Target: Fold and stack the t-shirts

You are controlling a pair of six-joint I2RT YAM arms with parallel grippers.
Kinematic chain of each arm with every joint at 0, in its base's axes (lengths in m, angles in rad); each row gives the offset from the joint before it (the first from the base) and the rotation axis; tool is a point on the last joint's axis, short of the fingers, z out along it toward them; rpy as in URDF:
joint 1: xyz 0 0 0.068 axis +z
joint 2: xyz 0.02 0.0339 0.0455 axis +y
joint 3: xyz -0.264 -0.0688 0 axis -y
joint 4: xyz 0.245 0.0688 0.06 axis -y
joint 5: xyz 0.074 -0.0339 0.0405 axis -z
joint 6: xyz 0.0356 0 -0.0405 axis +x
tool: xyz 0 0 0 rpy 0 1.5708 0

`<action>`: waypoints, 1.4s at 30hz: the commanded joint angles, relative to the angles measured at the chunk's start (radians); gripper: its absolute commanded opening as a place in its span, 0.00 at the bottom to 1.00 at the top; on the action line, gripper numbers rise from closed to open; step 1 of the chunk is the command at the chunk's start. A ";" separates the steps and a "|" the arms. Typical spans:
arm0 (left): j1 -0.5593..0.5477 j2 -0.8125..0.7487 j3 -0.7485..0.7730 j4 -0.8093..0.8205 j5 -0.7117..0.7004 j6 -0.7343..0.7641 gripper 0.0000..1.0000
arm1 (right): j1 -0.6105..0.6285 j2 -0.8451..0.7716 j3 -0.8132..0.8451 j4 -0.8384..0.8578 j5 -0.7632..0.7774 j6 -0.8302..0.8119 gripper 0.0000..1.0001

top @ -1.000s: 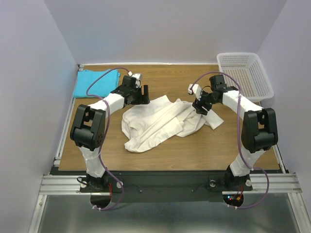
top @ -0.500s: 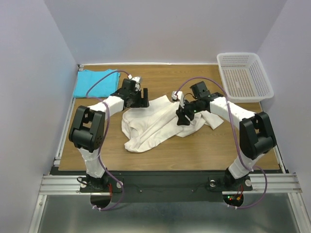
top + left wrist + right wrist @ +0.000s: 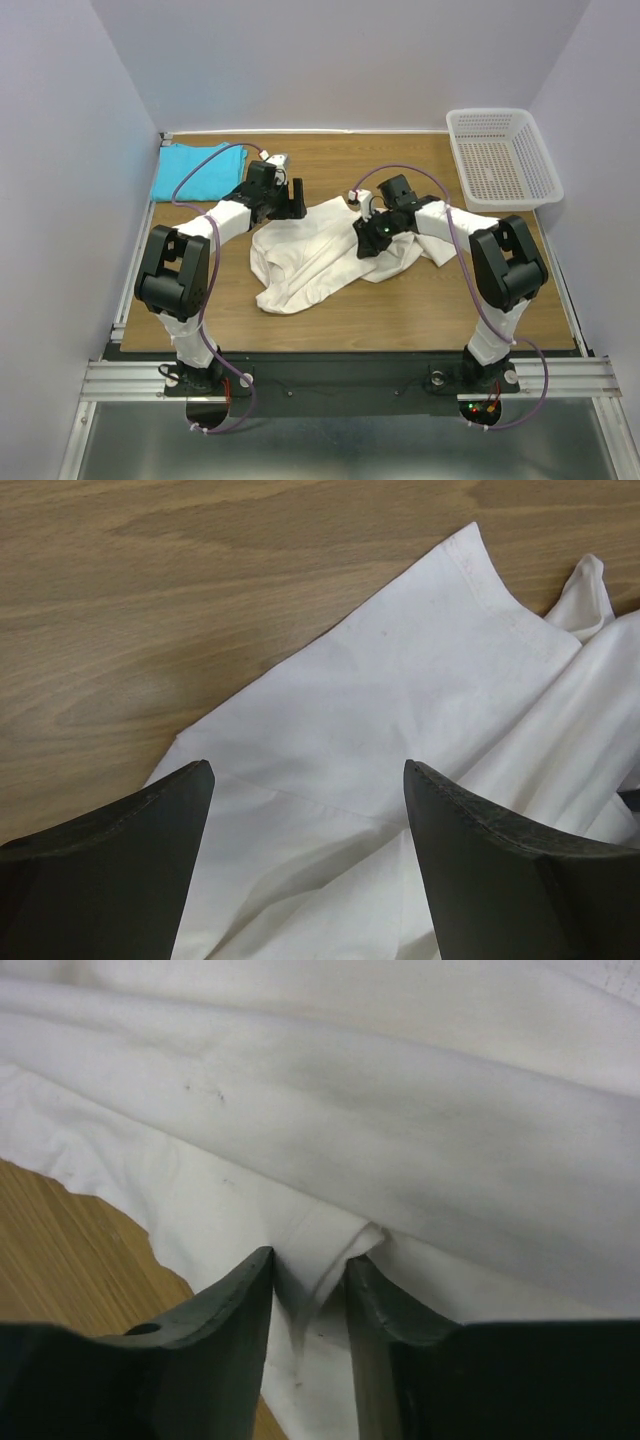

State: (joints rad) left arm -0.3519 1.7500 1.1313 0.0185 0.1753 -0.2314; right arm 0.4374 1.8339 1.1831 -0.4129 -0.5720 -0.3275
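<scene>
Cream-white cotton t-shirt point(image 3: 310, 255), large and rumpled, spread across the middle of the wooden tabletop point(image 3: 420, 310). Turquoise cotton t-shirt point(image 3: 195, 170) lying in the far left corner, well apart. Left gripper point(image 3: 292, 203) low over the white shirt's far left edge, jaws wide, only cloth and wood beneath. Right gripper point(image 3: 366, 243) down on the shirt's right-hand folds, jaws narrow, pinching a raised pleat of white fabric.

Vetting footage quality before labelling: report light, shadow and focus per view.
Top external: even soft light, sharp, faint shadows on the table. Left wrist: cream-white t-shirt and wood grain crisp, dark fingers slightly soft. Right wrist: close-up, cloth a little blurred, shaded at the fingers.
</scene>
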 commanded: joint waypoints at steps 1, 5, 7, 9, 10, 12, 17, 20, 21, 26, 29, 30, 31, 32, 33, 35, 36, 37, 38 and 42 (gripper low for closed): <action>-0.002 -0.014 -0.005 0.037 0.015 -0.005 0.88 | 0.011 -0.044 0.013 0.043 -0.034 0.028 0.28; -0.004 0.006 0.013 0.037 0.021 0.000 0.88 | 0.018 -0.179 -0.008 0.017 -0.112 -0.022 0.01; -0.004 0.014 0.028 0.032 0.024 0.003 0.88 | 0.027 -0.243 -0.004 -0.081 -0.236 -0.083 0.01; -0.004 0.022 0.047 0.025 0.023 0.010 0.88 | 0.062 -0.268 0.000 -0.238 -0.379 -0.186 0.00; -0.004 0.025 0.053 0.023 0.023 0.010 0.88 | 0.087 -0.274 -0.008 -0.283 -0.414 -0.220 0.01; -0.002 0.028 0.067 0.020 0.024 0.012 0.88 | 0.153 -0.291 -0.054 -0.390 -0.471 -0.308 0.01; -0.002 0.034 0.081 0.012 0.027 0.017 0.88 | 0.444 -0.294 -0.119 -0.486 -0.344 -0.433 0.32; -0.002 0.029 0.084 0.003 0.026 0.032 0.88 | 0.472 -0.317 -0.079 -0.566 -0.216 -0.519 0.52; -0.002 0.028 0.084 -0.002 0.023 0.038 0.89 | 0.472 -0.352 -0.060 -0.570 -0.121 -0.513 0.59; -0.002 0.023 0.094 -0.014 0.003 0.090 0.89 | 0.228 -0.432 0.065 -0.514 0.020 -0.449 0.67; -0.002 0.035 0.117 -0.017 -0.002 0.107 0.88 | -0.036 -0.433 0.076 -0.396 0.004 -0.361 0.67; -0.002 0.043 0.139 -0.022 -0.003 0.119 0.89 | -0.093 -0.430 0.060 -0.304 0.039 -0.296 0.67; -0.002 0.060 0.153 -0.043 -0.005 0.122 0.89 | -0.185 -0.398 0.053 -0.272 0.046 -0.273 0.67; -0.002 0.072 0.188 -0.052 -0.003 0.127 0.88 | -0.222 -0.374 0.062 -0.261 0.037 -0.265 0.67; -0.001 0.086 0.206 -0.067 0.001 0.135 0.88 | -0.253 -0.351 0.067 -0.244 0.031 -0.252 0.67; -0.002 0.138 0.267 -0.086 0.012 0.142 0.88 | -0.313 -0.276 0.079 -0.234 0.006 -0.254 0.67; -0.004 0.157 0.289 -0.104 0.026 0.153 0.88 | -0.321 -0.253 0.088 -0.224 0.001 -0.275 0.67; -0.004 0.178 0.310 -0.118 0.041 0.155 0.88 | -0.322 -0.233 0.095 -0.219 0.003 -0.284 0.67; -0.004 0.218 0.332 -0.129 0.055 0.159 0.88 | -0.322 -0.214 0.105 -0.214 -0.002 -0.295 0.67; -0.025 0.296 0.425 -0.153 0.133 0.190 0.88 | -0.324 -0.115 0.188 -0.196 -0.017 -0.263 0.67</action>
State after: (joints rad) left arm -0.3538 2.0041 1.4815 -0.0776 0.2260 -0.0887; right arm 0.1059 1.6890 1.2682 -0.6735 -0.5591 -0.6231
